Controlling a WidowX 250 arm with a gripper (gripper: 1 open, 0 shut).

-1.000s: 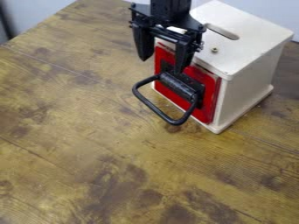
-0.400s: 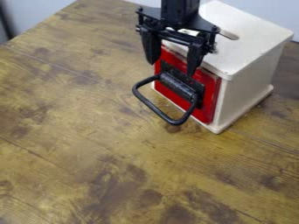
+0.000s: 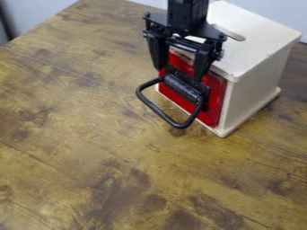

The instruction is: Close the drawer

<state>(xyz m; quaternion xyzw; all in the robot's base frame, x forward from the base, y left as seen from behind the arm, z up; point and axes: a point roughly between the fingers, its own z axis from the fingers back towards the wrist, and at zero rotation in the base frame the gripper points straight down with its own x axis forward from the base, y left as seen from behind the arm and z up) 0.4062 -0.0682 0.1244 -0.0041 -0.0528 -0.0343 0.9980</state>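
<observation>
Drawer (image 3: 204,90) top behind gripper (image 3: 182,65)

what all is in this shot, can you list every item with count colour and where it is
red box-shaped drawer: one, red front, set in the casing's front face, right of centre
black plate on the drawer front: one, black, mid front
large black wire loop handle: one, black, sticking out forward from the plate above the tabletop
pale wooden cube casing: one, cream, upper right, slot on top
brown wooden table: one, mottled brown, fills the view
robot arm: one, black, coming down from the top edge
tool: one, black, fingers spread, in front of the drawer's upper part
</observation>
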